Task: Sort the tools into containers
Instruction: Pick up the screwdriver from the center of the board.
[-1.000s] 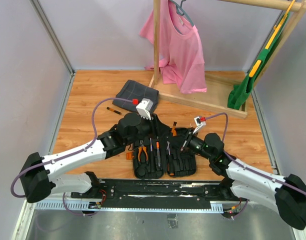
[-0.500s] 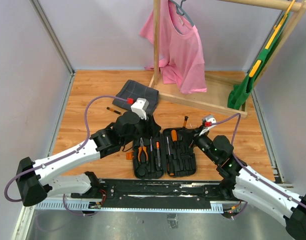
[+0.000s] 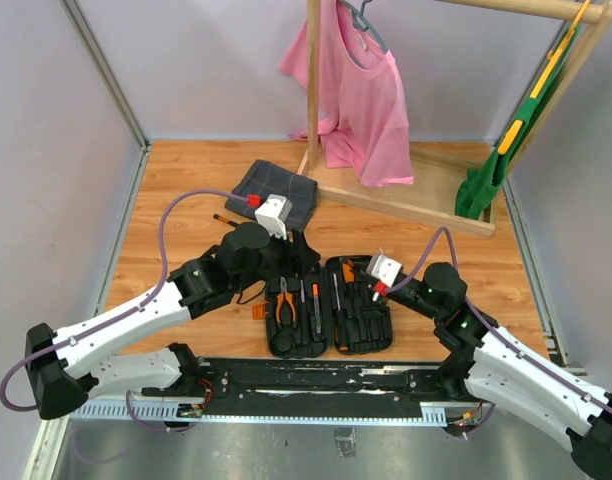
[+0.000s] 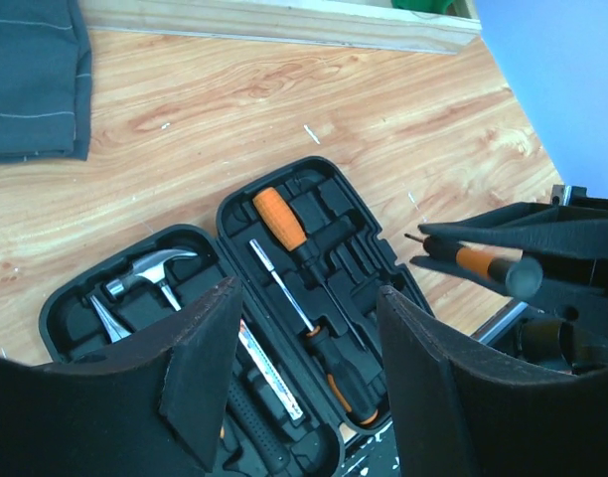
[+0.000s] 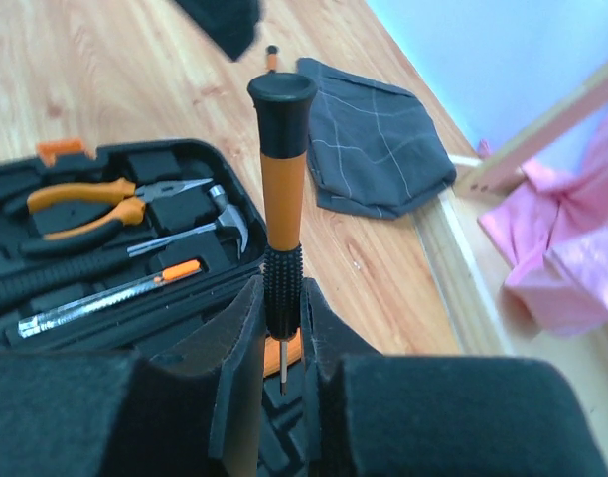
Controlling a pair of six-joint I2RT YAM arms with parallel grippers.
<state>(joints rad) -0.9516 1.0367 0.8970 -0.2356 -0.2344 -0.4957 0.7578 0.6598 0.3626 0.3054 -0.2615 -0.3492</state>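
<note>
The black tool case (image 3: pixel 283 349) lies open in front of the arms. Its left half holds orange-handled pliers (image 3: pixel 284 303), a hammer (image 4: pixel 148 272) and slim tools. Its right half holds screwdrivers (image 4: pixel 282 220). My right gripper (image 5: pixel 282 298) is shut on a slim orange-and-black screwdriver (image 5: pixel 282 194), held upright above the right half; it also shows in the left wrist view (image 4: pixel 478 262). My left gripper (image 4: pixel 309 328) is open and empty above the case, near its far edge in the top view (image 3: pixel 298 258). Another small screwdriver (image 3: pixel 227 220) lies on the floor to the far left.
A dark grey checked cloth (image 3: pixel 276 192) lies behind the case. A wooden clothes rack base (image 3: pixel 406 205) with a pink shirt (image 3: pixel 361 100) stands at the back. An orange clasp (image 5: pixel 61 150) sticks out of the case's left edge.
My right gripper has turned in place to point left over the case's right half, carrying the slim screwdriver. My left gripper has drawn back slightly to the left.
</note>
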